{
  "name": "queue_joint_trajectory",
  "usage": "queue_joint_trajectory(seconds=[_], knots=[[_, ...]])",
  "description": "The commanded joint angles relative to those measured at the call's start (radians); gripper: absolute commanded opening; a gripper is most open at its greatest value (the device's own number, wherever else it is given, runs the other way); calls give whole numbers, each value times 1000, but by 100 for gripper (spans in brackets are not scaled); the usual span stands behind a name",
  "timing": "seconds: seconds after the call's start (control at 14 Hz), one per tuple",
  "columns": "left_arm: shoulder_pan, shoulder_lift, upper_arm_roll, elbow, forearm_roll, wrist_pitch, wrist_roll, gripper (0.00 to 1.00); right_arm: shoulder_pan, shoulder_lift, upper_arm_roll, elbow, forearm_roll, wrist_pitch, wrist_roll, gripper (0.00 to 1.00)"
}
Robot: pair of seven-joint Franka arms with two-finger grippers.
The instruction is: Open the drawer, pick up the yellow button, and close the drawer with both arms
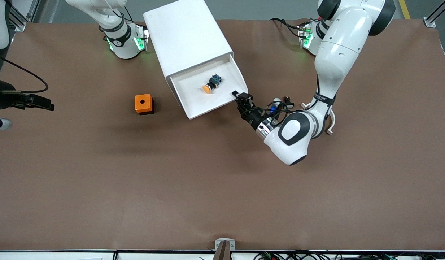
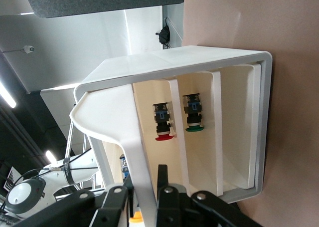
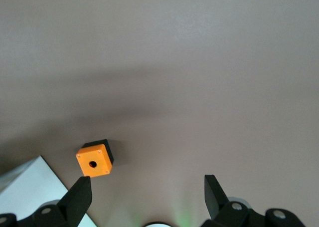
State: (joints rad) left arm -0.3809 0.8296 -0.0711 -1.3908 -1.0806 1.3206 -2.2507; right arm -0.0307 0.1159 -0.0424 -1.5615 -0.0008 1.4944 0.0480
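The white cabinet (image 1: 186,36) stands near the robots' bases with its uppermost drawer (image 1: 193,103) pulled out. The button (image 1: 210,86), with an orange cap and a dark blue body, lies inside on the drawer's floor. My left gripper (image 1: 238,96) is at the drawer's front corner toward the left arm's end. In the left wrist view it (image 2: 144,187) is shut on the drawer's front lip (image 2: 124,137), one finger on each side. A bit of the orange cap (image 2: 135,218) shows there. My right gripper (image 3: 148,192) is open and empty, high over the table near its base.
An orange cube with a black hole (image 1: 143,103) sits on the table beside the cabinet, toward the right arm's end; it also shows in the right wrist view (image 3: 93,161). The lower drawers hold a red button (image 2: 163,122) and a green button (image 2: 193,117). A post with a metal bracket juts in at the table's edge.
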Motion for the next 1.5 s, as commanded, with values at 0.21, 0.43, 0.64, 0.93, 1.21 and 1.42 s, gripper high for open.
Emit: queue_joint_trajectory(seconds=[0.21,0.43,0.64,0.93,1.21,1.42], knots=[[7,3,13,4,-4,-1,10,78,179,-27,7,4,38,-46,376,100],[19,0,11,12,-4,-1,35,100,303,-38,7,0,71,-40,553,100],[40,-10,11,33,4,-8,132,100,373,-38,7,0,137,-14,660,100],[62,-20,7,62,112,-14,360,100,507,-39,7,-44,139,85,870,100],[63,-50,10,87,266,-14,679,100,621,-38,7,-104,145,194,1024,100],[56,-50,19,139,387,-9,890,100,690,-33,6,-137,145,260,1115,100]])
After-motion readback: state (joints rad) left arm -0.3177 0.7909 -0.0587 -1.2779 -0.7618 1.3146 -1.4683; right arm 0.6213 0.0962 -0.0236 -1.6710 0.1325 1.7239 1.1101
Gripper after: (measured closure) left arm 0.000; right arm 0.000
